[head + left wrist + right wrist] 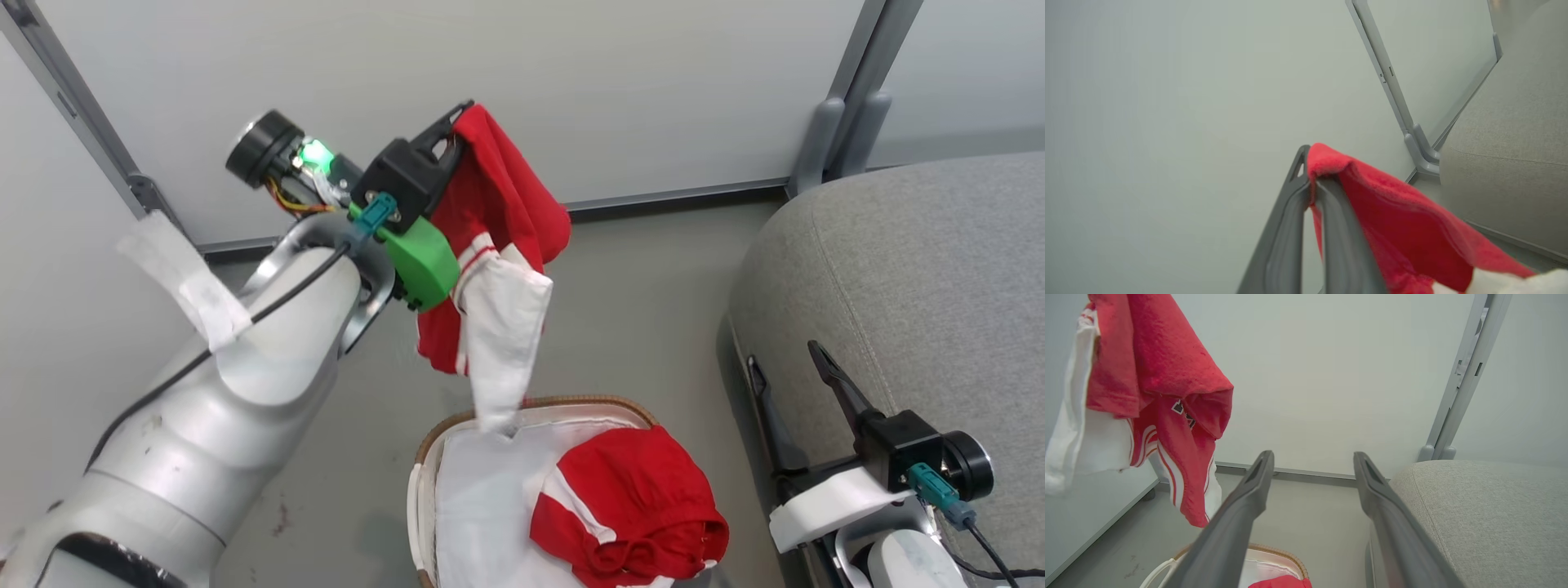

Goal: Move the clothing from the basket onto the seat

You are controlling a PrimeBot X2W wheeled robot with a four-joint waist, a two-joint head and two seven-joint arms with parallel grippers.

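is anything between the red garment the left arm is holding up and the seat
Nothing visible does. The red garment hangs from the left gripper above the basket, and open floor lies between it and the grey seat.

Nothing legible (small tag (1177,407) on the hanging garment (1163,355) is blurred).

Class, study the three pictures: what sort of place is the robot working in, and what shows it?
Probably a test bay staged as a home corner: plain wall panels on grey metal posts, a grey upholstered seat, and a laundry basket holding red clothing.
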